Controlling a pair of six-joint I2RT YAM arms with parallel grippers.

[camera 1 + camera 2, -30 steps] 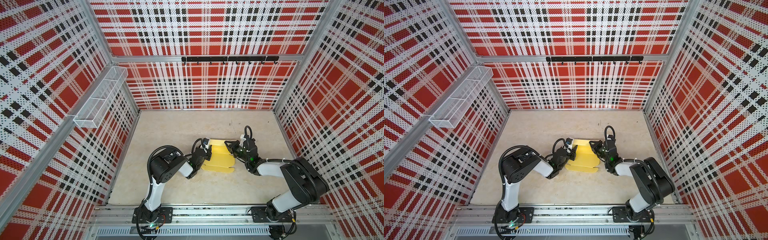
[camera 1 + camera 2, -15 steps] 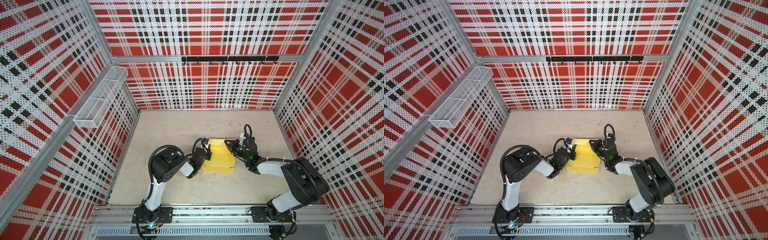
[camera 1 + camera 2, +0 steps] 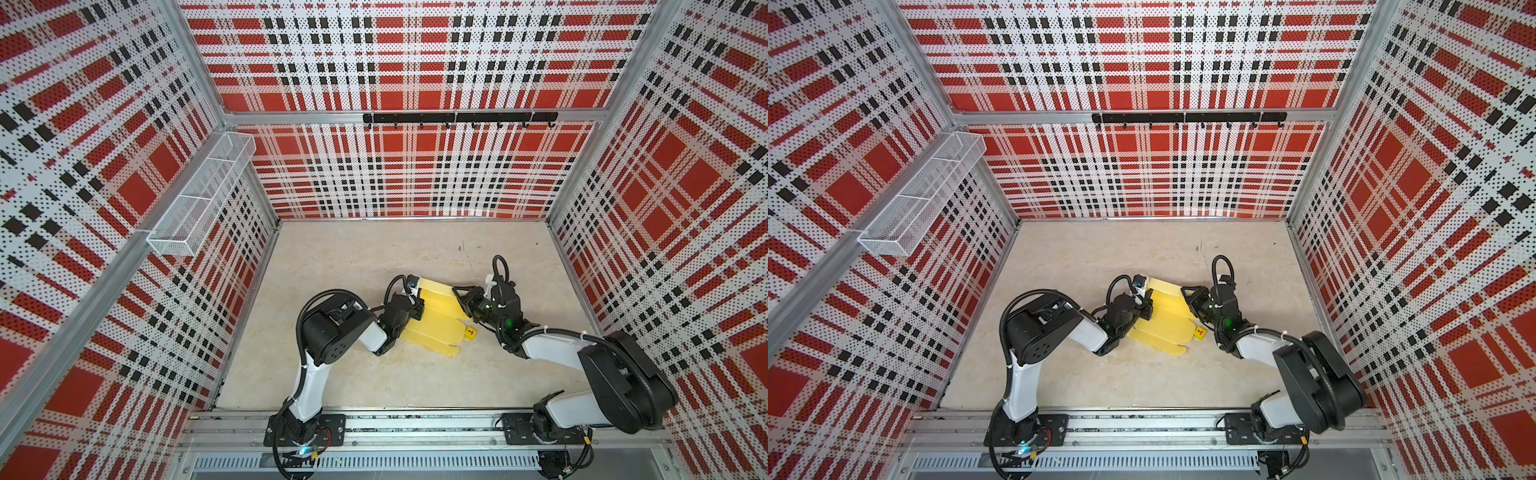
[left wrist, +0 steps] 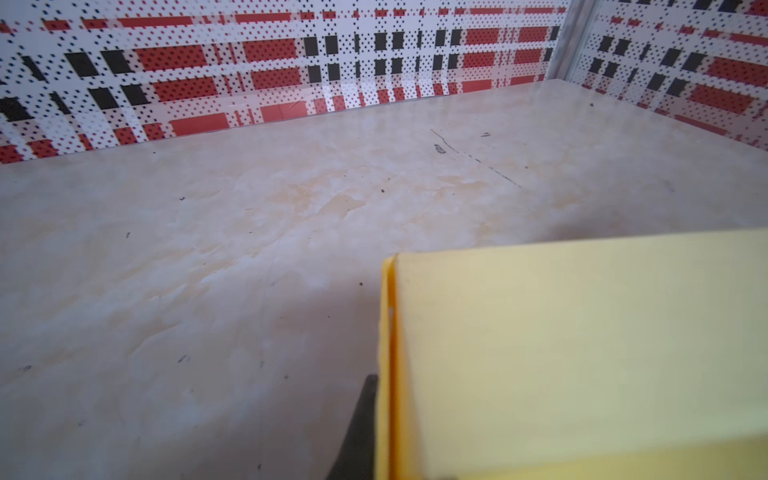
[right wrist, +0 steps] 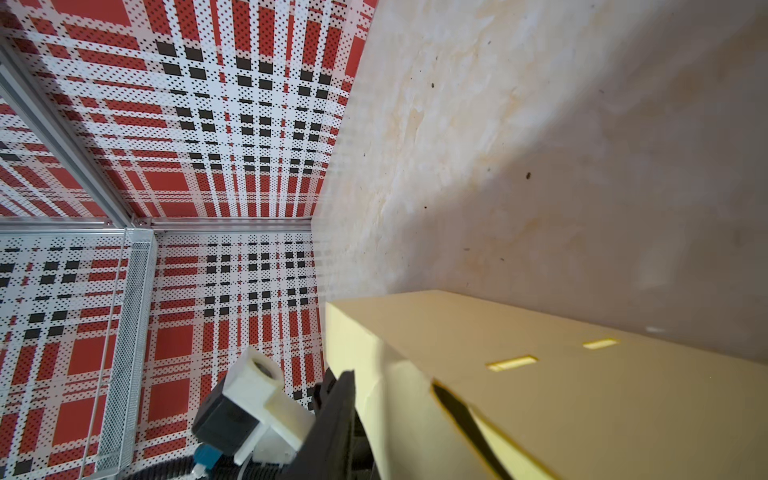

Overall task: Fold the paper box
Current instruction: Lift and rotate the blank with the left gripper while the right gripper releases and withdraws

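Left gripper (image 3: 419,306) has just pinched the nine-o'clock wall of the paper box (image 3: 440,328); right gripper (image 3: 459,301), at three o'clock, has spread, likely to regrip.

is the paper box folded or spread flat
Partly folded: the paper box has a slotted panel standing up, while its rounded flaps lie spread on the table.

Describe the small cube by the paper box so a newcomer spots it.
On the beige table, find the pale yellow paper box in the middle. The cube sits by its edge facing the right arm: tiny, brighter yellow, with a red letter.
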